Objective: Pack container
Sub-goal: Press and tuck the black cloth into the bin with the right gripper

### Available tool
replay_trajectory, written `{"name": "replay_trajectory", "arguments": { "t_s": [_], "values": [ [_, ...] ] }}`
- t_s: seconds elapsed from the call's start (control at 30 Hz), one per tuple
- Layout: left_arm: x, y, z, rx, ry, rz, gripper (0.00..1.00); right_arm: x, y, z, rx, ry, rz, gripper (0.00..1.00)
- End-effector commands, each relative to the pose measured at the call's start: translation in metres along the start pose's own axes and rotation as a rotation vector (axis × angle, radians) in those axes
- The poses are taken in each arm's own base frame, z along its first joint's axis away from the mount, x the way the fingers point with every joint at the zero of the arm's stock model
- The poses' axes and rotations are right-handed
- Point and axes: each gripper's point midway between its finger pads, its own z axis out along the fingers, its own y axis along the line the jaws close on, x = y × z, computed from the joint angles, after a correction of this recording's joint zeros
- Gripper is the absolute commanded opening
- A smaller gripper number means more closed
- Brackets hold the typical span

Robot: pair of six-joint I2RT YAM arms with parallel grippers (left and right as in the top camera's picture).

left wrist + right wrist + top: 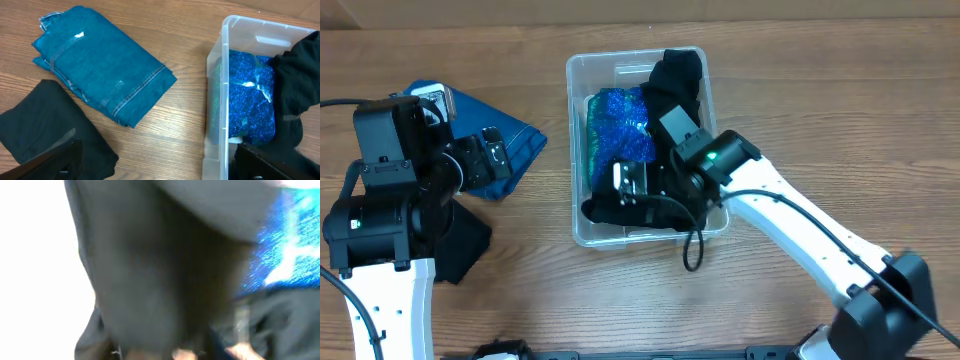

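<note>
The clear container (pixel 577 150) stands mid-table and holds a sparkly blue garment (pixel 618 125) and a black garment (pixel 678 85) that drapes over its far rim. My right gripper (pixel 632 185) is low inside the container's near end, buried in the black garment and shut on it. The blurred right wrist view is filled with that black cloth (pixel 150 280), with the blue garment (pixel 285 245) at the right. My left gripper (pixel 160 172) is open and empty, hovering over bare wood between a black cloth (pixel 45 135) and the container's wall (pixel 215 105).
Folded blue jeans (pixel 505 135) lie left of the container, also in the left wrist view (pixel 100 65). A flat black cloth (pixel 460 245) lies at the near left under the left arm.
</note>
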Motion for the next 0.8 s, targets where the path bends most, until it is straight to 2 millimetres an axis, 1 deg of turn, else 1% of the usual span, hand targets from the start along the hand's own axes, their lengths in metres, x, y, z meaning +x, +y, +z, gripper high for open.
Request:
{"name": "replay_trajectory", "arguments": {
  "t_s": [0.0,0.03,0.07,0.17,0.23,0.27,0.3,0.33,0.37,0.4,0.43,0.5,0.53,0.57,0.6,0.67,0.73,0.77],
  "values": [
    [-0.005,-0.003,-0.004,0.015,-0.012,-0.007,1.0,0.027,-0.043,0.021,0.15,0.101,0.201,1.0],
    [-0.004,-0.003,-0.004,0.014,-0.009,-0.007,1.0,0.034,-0.054,0.019,0.207,0.124,0.272,1.0],
    [-0.004,-0.003,-0.004,0.014,-0.009,-0.007,1.0,0.042,-0.069,0.012,0.293,0.15,0.364,1.0],
    [-0.004,-0.003,-0.004,0.014,-0.009,-0.008,1.0,0.051,-0.088,-0.007,0.425,0.157,0.511,1.0],
    [-0.004,-0.003,-0.004,0.014,-0.009,-0.008,1.0,0.045,-0.097,-0.024,0.488,0.088,0.66,1.0],
    [-0.004,-0.003,-0.004,0.014,-0.009,-0.008,1.0,0.037,-0.102,-0.038,0.509,0.02,0.766,1.0],
    [-0.004,-0.003,-0.004,0.014,-0.009,-0.007,1.0,0.028,-0.108,-0.053,0.528,-0.042,0.831,1.0],
    [-0.004,-0.003,-0.004,0.014,-0.009,-0.008,1.0,0.021,-0.115,-0.07,0.558,-0.09,0.838,1.0],
    [-0.004,-0.003,-0.004,0.014,-0.009,-0.008,1.0,0.012,-0.125,-0.087,0.594,-0.147,0.839,0.76],
    [-0.004,-0.003,-0.004,0.014,-0.009,-0.008,1.0,0.004,-0.14,-0.106,0.64,-0.214,0.856,0.38],
    [-0.004,-0.003,-0.004,0.014,-0.009,-0.008,1.0,-0.001,-0.154,-0.119,0.681,-0.282,0.892,0.17],
    [-0.004,-0.003,-0.004,0.014,-0.008,-0.008,1.0,-0.004,-0.179,-0.138,0.752,-0.417,0.976,0.1],
    [-0.004,-0.003,-0.004,0.015,-0.008,-0.008,1.0,-0.005,-0.189,-0.142,0.762,-0.466,0.998,0.08],
    [-0.004,-0.003,-0.004,0.015,-0.008,-0.008,1.0,-0.009,-0.198,-0.138,0.741,-0.514,0.99,0.08],
    [-0.004,-0.003,-0.004,0.015,-0.008,-0.008,1.0,-0.009,-0.204,-0.13,0.724,-0.528,0.987,0.08],
    [-0.004,-0.003,-0.004,0.015,-0.008,-0.008,1.0,-0.003,-0.212,-0.106,0.703,-0.507,0.997,0.08],
    [-0.004,-0.003,-0.004,0.015,-0.008,-0.008,1.0,0.007,-0.218,-0.062,0.667,-0.445,1.012,0.06],
    [-0.004,-0.003,-0.004,0.015,-0.008,-0.008,1.0,0.009,-0.218,-0.038,0.629,-0.427,1.012,0.06]
  ]
}}
